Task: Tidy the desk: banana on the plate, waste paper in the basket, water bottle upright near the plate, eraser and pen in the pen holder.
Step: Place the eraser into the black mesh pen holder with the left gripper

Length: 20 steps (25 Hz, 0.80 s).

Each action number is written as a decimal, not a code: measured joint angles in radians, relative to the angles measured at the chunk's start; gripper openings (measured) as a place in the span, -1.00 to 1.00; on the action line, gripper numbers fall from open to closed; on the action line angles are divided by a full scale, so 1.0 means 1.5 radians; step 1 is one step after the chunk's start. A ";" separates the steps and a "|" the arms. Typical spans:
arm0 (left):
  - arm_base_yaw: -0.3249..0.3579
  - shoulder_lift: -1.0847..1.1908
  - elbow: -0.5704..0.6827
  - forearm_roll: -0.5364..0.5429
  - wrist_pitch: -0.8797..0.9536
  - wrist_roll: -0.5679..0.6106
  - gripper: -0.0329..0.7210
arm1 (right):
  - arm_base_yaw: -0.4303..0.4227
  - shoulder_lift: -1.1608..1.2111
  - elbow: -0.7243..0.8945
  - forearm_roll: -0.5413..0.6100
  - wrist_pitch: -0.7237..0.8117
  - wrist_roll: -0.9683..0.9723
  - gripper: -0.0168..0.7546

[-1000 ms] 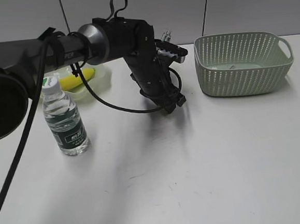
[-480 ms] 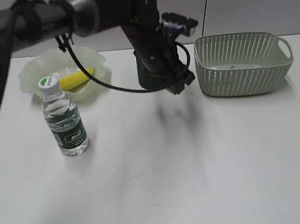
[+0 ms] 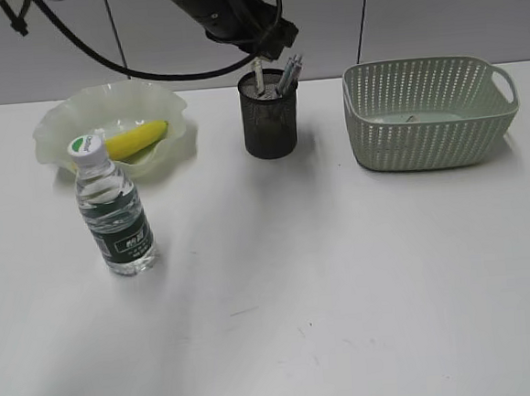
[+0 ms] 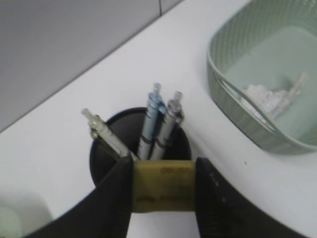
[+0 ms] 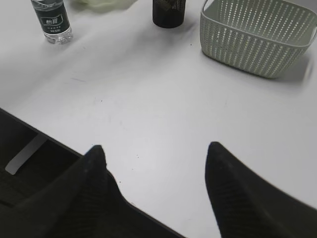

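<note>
Left gripper (image 4: 162,191) clenched on a flat yellow-brown rectangular eraser (image 4: 163,186), held just above the near rim of the black wire-mesh cylindrical pen holder (image 4: 101,158); three pens (image 4: 150,129) already stand inside. Right gripper (image 5: 153,163) spread wide, empty, well apart over the near edge of the white desk (image 3: 346,292).

Looks done:
- yellow banana (image 3: 135,139) in wavy pale green plate (image 3: 57,127)
- crumpled paper (image 4: 270,96) in sage-green perforated basket (image 3: 425,130)
- clear green-labelled bottle (image 3: 112,208) upright near plate

Left, by my reading: drop the eraser.
</note>
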 joint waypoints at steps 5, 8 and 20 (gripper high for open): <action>0.030 0.027 0.000 -0.041 -0.075 -0.003 -0.17 | 0.000 0.000 0.000 0.000 0.000 0.000 0.34; 0.034 0.050 0.000 -0.064 -0.083 -0.004 -0.17 | 0.000 0.000 0.000 0.000 0.000 0.000 0.34; 0.033 0.076 0.000 -0.072 -0.138 -0.004 0.34 | 0.000 0.000 0.000 0.000 0.000 0.000 0.34</action>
